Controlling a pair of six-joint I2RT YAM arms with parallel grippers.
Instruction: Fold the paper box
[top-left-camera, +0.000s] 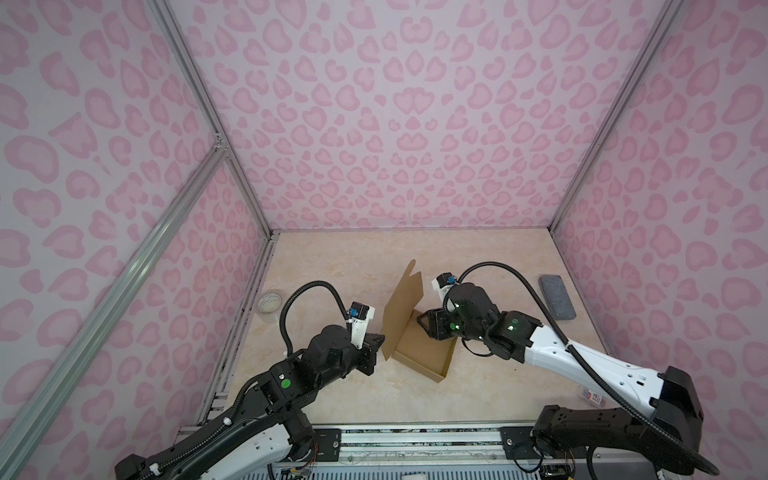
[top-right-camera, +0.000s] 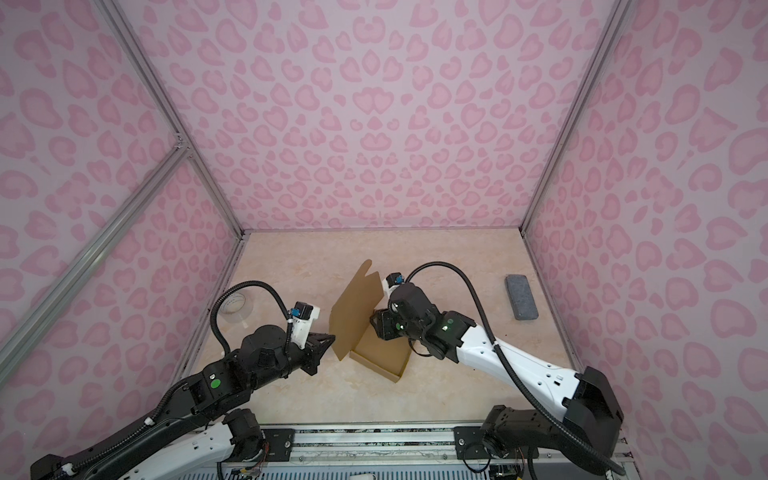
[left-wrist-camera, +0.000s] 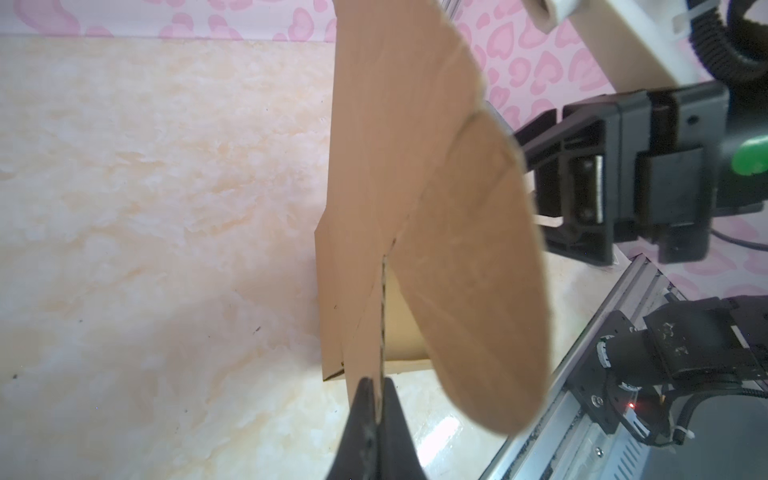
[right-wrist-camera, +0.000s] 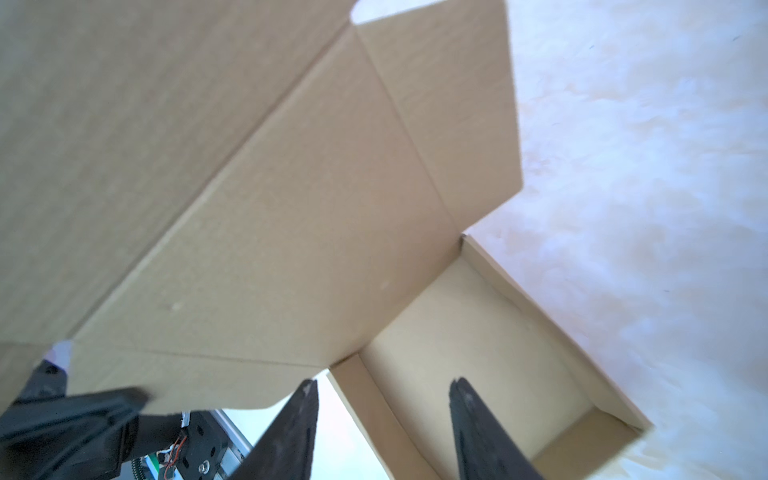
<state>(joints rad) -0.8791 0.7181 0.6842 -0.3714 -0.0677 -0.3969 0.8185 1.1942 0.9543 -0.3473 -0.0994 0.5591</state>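
While the left claw (left-wrist-camera: 376, 384) grips the paper box (top-left-camera: 419, 353) by a flap, the right claw (right-wrist-camera: 384, 384) gapes; empty.

Lab test booth: pink heart-print walls (top-left-camera: 415, 104) enclosing marble-look desk (top-left-camera: 332, 270), aluminium framing (top-left-camera: 143, 255) running at 10 o'clock, arm-mounting rail (top-left-camera: 415, 440) sitting at 6 o'clock.

Box (right-wrist-camera: 291, 232) on table (right-wrist-camera: 644, 145): lid raised, tray open. Right gripper (right-wrist-camera: 384, 384) jaws apart, empty, above the open tray. Left gripper (right-wrist-camera: 75, 411) meets the lid's flap edge.
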